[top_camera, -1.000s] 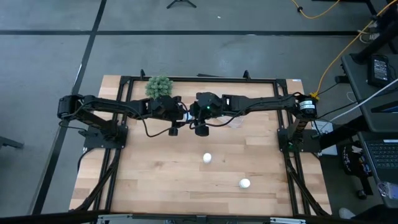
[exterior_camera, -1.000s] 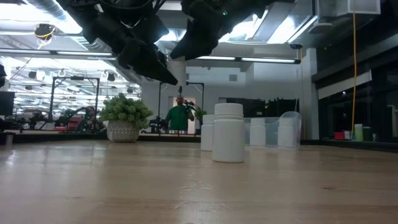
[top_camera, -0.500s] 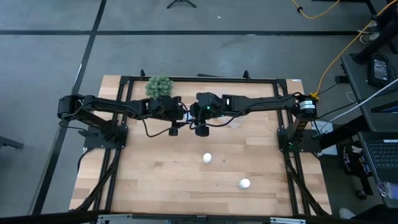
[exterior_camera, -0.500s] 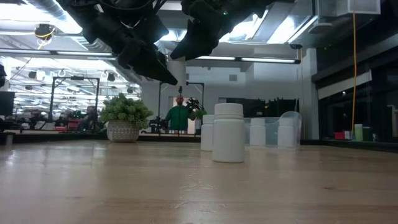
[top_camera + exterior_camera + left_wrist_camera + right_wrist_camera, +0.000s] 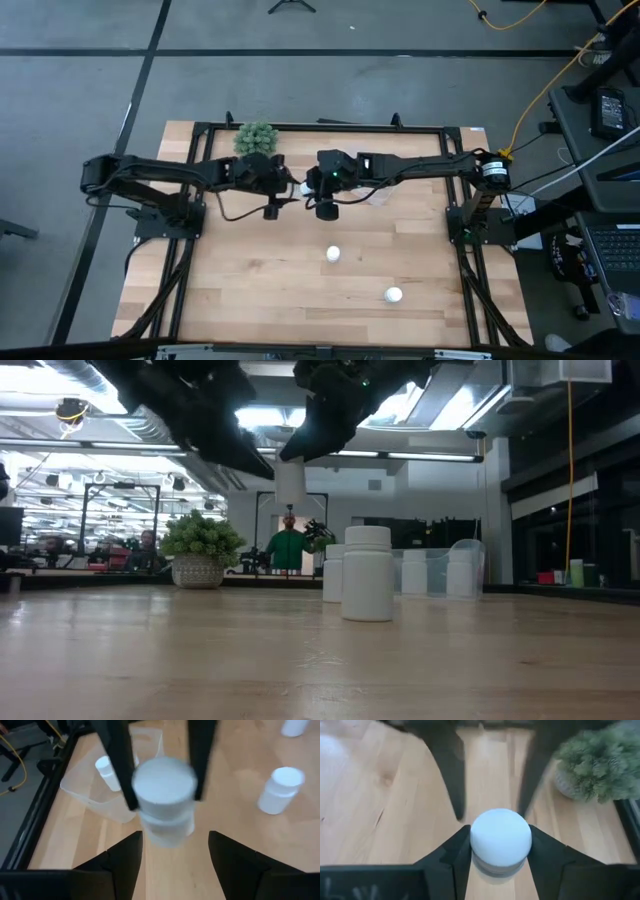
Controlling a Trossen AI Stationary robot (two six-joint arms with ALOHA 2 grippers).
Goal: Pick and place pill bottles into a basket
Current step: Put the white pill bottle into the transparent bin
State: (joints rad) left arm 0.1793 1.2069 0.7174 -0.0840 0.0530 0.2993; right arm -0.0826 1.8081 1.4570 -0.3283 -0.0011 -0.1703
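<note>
While the right gripper (image 5: 495, 832) clamps a pill bottle (image 5: 500, 839) (base hidden).

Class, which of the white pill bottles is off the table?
The bottle held in the air between the fingers of the right gripper. Two other bottles stand on the table; more stand in the basket.

Grey floor (image 5: 80, 90) (black tape lines), ceiling strip lights (image 5: 420, 457).
</note>
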